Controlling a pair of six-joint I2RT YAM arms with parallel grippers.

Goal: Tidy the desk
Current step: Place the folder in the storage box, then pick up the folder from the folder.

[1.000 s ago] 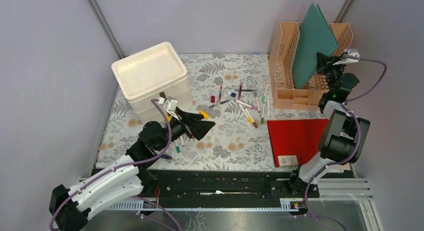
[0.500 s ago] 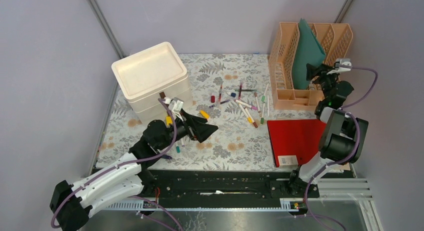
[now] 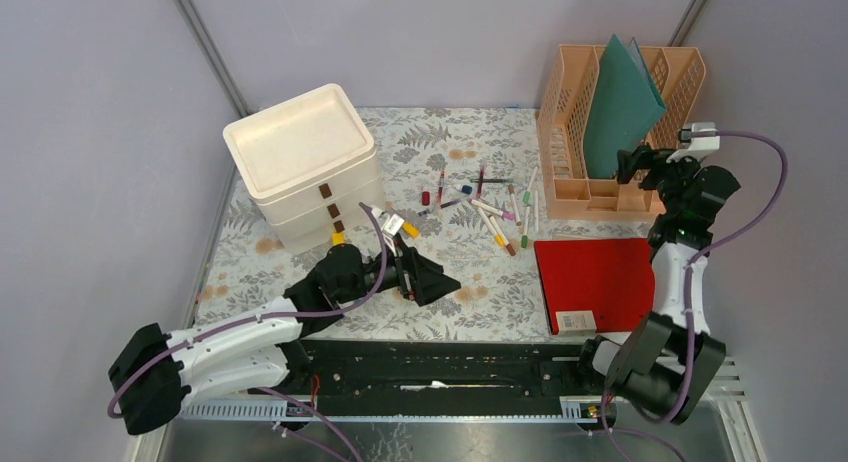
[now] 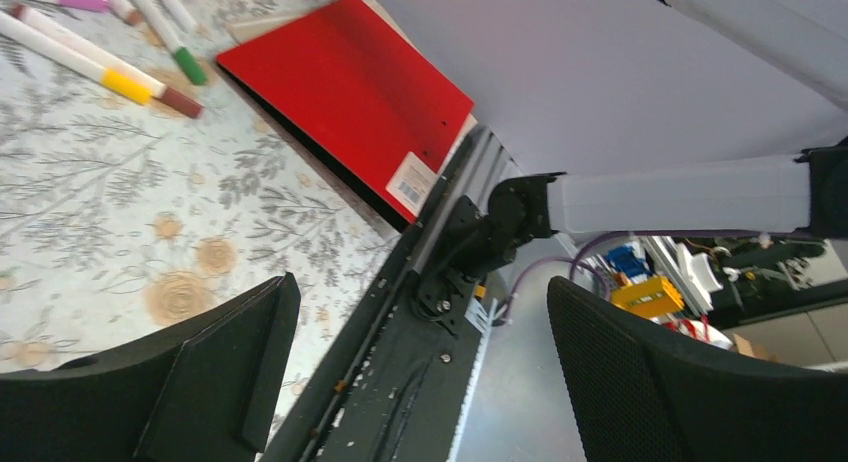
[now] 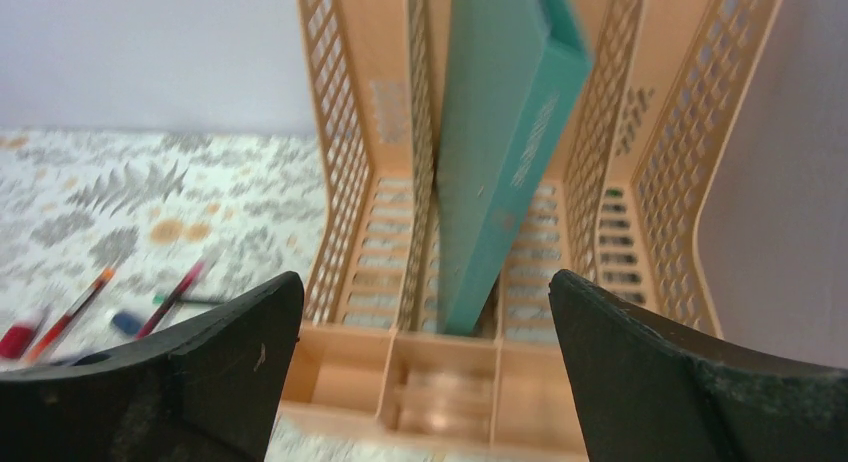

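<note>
the desk point(image 3: 470, 132) lies flat beneath both arms, filling the space between the black rail point(image 3: 440, 367) at its near edge and the back wall. the left gripper point(image 3: 432, 278) hangs well above its near-middle part, close to the front edge, jaws spread wide and holding nothing; its fingers do not touch the cloth. from the left wrist the left gripper point(image 4: 420, 292) has the desk point(image 4: 100, 212) under and beyond its left finger, with the rail showing between the two. the right gripper point(image 3: 632, 162) is up at the far right corner, also wide open and empty, facing a peach file rack point(image 3: 560, 132) in which a green folder point(image 3: 622, 107) stands upright. in the right wrist view the right gripper point(image 5: 425, 282) frames that folder without touching it, and the desk point(image 5: 120, 192) spreads away to the left. the desk is covered by a pale grey cloth printed with grey fern leaves and tan flowers. it is rectangular, and its longer sides seem to run left to right across the arms. on it are a cream drawer unit point(image 3: 305, 162) at the far left, scattered markers point(image 3: 490, 207) in the middle, and a red folder point(image 3: 595, 272) lying flat at the near right.
</note>
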